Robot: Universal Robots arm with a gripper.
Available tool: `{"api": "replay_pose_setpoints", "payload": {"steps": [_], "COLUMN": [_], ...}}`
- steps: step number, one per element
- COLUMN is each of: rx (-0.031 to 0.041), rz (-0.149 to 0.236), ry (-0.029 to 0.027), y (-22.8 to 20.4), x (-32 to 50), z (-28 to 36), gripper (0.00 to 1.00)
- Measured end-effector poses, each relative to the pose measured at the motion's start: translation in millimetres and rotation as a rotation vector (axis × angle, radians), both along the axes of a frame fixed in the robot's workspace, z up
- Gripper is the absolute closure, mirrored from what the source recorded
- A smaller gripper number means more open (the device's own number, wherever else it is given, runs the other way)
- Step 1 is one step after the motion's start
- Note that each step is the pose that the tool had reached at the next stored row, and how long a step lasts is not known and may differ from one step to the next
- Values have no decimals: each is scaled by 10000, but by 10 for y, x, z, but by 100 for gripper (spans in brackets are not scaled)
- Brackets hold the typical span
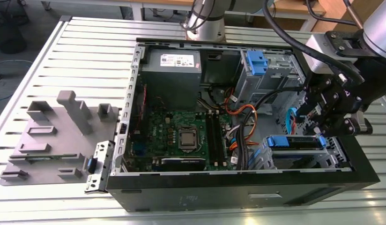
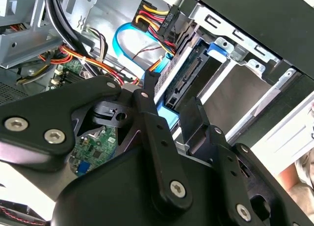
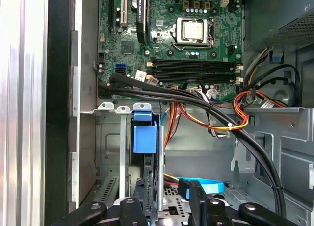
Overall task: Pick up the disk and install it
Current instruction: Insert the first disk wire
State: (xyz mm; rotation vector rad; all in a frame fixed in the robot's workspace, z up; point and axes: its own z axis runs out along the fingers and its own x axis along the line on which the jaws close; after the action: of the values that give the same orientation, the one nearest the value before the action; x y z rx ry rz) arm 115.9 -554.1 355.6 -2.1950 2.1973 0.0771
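The disk [image 1: 296,144] sits in the drive bay at the corner of the open computer case nearest the exterior view's right. Blue bracket pieces show at both its ends. My gripper [image 1: 321,131] hangs right over that bay. In both wrist views the disk stands on edge: a dark side with a connector [image 2: 184,76], and a blue bracket tab [image 3: 145,138] above a thin dark edge. My gripper [image 3: 164,201] is open, and its black fingers [image 3: 197,199] straddle the disk's end with a gap showing beside one finger. In the second wrist view the gripper [image 2: 171,108] has blue plastic between its fingers.
The case [image 1: 243,180] lies open on a slatted metal table. Inside are the motherboard [image 1: 180,136], a grey power supply [image 1: 171,70], an upper drive cage with a blue latch [image 1: 256,63] and loose orange and black cables [image 1: 243,117]. A grey fixture [image 1: 55,136] stands at the exterior view's left.
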Motion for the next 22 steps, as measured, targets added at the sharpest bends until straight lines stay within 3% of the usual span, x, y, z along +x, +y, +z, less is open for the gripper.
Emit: {"api": "replay_pose_setpoints", "payload": {"steps": [6, 13, 22], "rx": [-1, 2, -23], "rz": [-1, -1, -1], "ry": [0, 0, 3], "y": [25, 25, 44], "x": [0, 0, 0], "z": [16, 86, 3], "gripper": [52, 52, 52]}}
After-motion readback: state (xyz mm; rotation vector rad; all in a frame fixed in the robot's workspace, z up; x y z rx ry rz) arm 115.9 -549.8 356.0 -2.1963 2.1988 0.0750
